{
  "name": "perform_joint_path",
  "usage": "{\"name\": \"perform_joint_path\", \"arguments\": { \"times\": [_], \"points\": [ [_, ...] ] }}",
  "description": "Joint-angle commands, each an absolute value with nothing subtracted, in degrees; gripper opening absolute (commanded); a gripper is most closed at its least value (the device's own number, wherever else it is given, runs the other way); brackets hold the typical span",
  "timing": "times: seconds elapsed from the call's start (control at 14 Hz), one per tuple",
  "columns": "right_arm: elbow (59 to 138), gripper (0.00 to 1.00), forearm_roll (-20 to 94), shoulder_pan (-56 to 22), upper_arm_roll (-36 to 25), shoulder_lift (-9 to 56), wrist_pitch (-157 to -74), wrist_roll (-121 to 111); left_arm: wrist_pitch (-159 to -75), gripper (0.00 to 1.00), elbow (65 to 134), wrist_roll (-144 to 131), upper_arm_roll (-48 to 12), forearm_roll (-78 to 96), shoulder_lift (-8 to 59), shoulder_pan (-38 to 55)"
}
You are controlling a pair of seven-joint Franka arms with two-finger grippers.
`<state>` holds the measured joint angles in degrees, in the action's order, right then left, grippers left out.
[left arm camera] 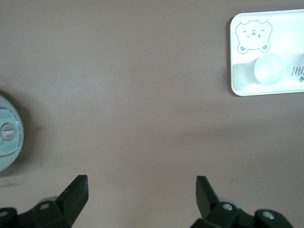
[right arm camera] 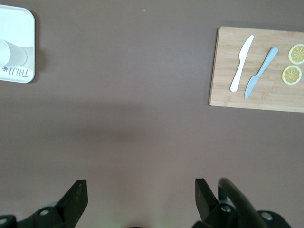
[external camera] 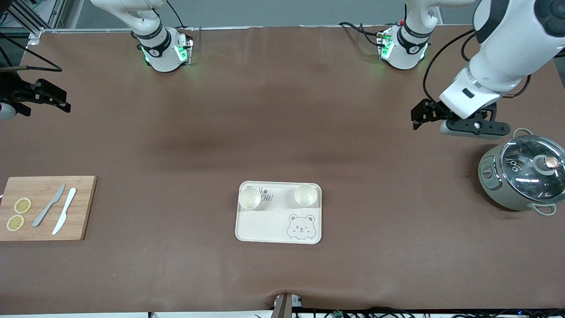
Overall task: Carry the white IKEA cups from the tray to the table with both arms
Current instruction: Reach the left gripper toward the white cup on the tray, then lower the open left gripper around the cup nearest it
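Note:
Two white IKEA cups stand upright on a cream tray with a bear drawing [external camera: 265, 225] at the middle of the table. One cup [external camera: 250, 198] is toward the right arm's end, the other [external camera: 305, 195] toward the left arm's end. My left gripper [external camera: 417, 115] is open and empty, in the air over bare table beside the pot. Its wrist view [left arm camera: 141, 190] shows the tray [left arm camera: 280, 28] and one cup [left arm camera: 268, 69] far off. My right gripper [external camera: 46, 106] is open and empty over the table's edge at the right arm's end. Its wrist view [right arm camera: 141, 192] shows a tray corner [right arm camera: 23, 28] and a cup [right arm camera: 12, 54].
A wooden cutting board [external camera: 46, 207] with two knives and two lemon slices lies at the right arm's end; it also shows in the right wrist view [right arm camera: 259, 66]. A grey pot with a glass lid [external camera: 523, 172] stands at the left arm's end.

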<state>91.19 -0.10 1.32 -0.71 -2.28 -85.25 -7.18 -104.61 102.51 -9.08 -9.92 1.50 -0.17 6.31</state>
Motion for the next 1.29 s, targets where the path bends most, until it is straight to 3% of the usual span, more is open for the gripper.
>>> {"name": "perform_joint_path", "arguments": {
  "times": [0.0,0.64,0.79,1.07,1.21],
  "points": [
    [89.74,1.00,-0.97,1.32,-0.53,-0.88,-84.11,-6.24,-103.98,1.00,92.75,-14.66,-11.51,-1.66,9.81,8.95],
    [89.47,1.00,-0.62,1.58,-0.53,-0.09,-84.11,-6.33,-104.24,1.00,72.09,-22.58,-10.02,-6.94,32.50,18.72],
    [89.30,1.00,-0.62,1.23,-0.53,-0.09,-84.11,-6.24,-104.76,1.00,69.18,-23.29,-8.89,-7.03,36.72,20.91],
    [89.12,1.00,-0.26,1.41,-0.53,0.97,-84.11,-6.42,-108.62,1.00,64.26,-26.72,-0.63,-6.33,43.40,30.66],
    [89.12,1.00,-0.26,1.23,-0.53,0.97,-84.11,-6.33,-111.69,1.00,64.16,-28.56,-0.70,-6.15,45.26,30.94]
  ]
}}
